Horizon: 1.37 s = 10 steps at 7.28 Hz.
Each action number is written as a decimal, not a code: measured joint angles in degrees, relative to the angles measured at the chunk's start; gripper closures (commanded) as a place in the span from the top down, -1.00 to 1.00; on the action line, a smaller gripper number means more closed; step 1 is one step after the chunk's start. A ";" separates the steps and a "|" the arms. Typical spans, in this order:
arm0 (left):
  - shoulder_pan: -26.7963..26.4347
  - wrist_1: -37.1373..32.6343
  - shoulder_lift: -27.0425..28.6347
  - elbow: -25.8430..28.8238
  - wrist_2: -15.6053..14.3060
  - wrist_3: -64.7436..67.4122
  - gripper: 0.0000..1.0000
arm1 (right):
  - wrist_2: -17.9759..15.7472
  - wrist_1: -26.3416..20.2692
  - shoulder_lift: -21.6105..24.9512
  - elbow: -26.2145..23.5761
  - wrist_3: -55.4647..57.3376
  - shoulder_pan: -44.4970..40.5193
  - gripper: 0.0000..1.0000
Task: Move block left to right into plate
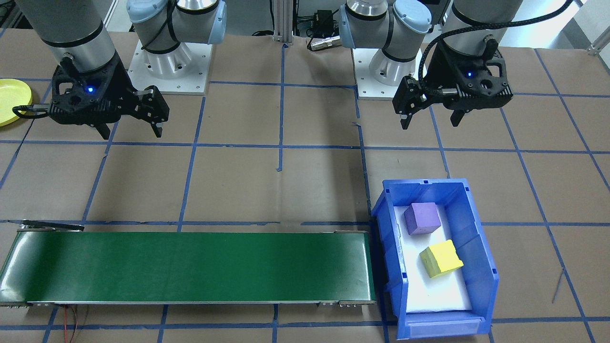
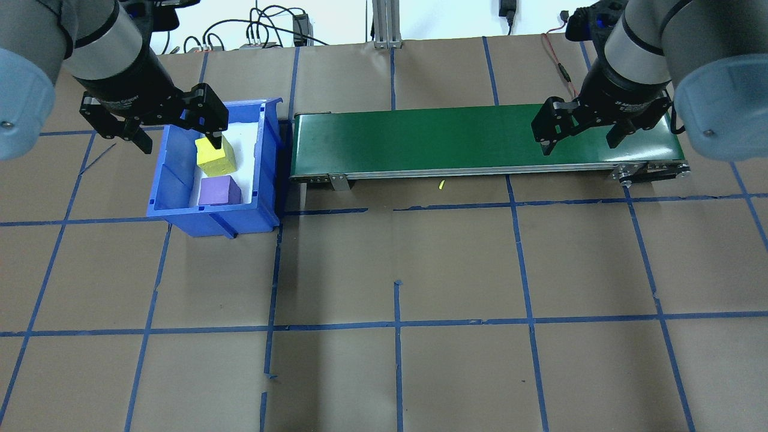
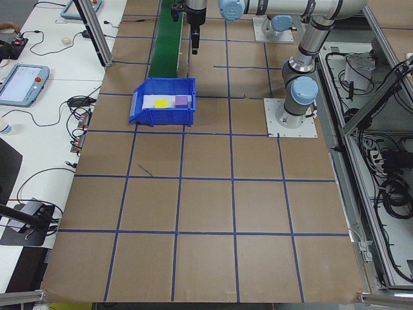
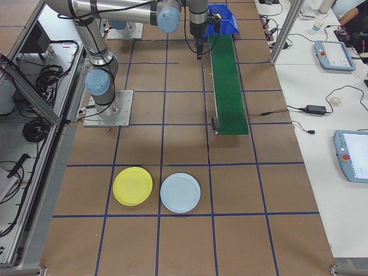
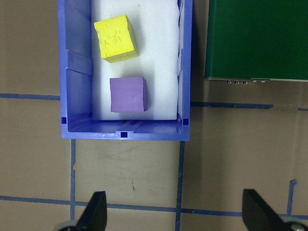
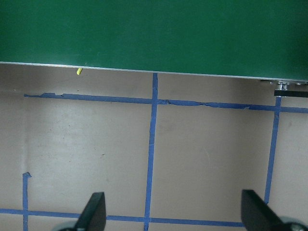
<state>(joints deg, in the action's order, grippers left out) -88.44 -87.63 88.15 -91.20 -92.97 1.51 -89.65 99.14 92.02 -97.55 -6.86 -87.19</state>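
Note:
Two blocks lie in a blue bin on white padding: a yellow block and a purple block. My left gripper hangs open and empty above the bin's robot side, and its fingertips frame bare table below the bin in the left wrist view. My right gripper is open and empty, high over the table beside the belt's right end. The yellow plate lies on the table at my far right.
A green conveyor belt runs from beside the bin toward the right arm. A light blue plate lies next to the yellow one. A tiny yellow scrap sits in front of the belt. Blue tape lines grid the brown table.

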 measured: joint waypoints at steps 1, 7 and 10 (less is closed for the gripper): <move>0.01 -0.17 0.00 0.06 -0.01 -0.01 1.00 | 0.00 0.02 0.00 0.00 0.00 0.00 1.00; 1.03 -1.21 0.19 -0.80 -0.08 -0.49 1.00 | 0.00 0.16 0.00 0.00 -0.08 0.00 1.00; 4.84 2.45 7.04 -0.84 0.73 -1.43 1.00 | 0.00 0.40 0.00 0.01 -0.09 0.00 1.00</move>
<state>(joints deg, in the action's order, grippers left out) -83.60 -85.19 95.19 -92.04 -92.25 0.08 -89.65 99.54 92.02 -97.55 -6.94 -87.19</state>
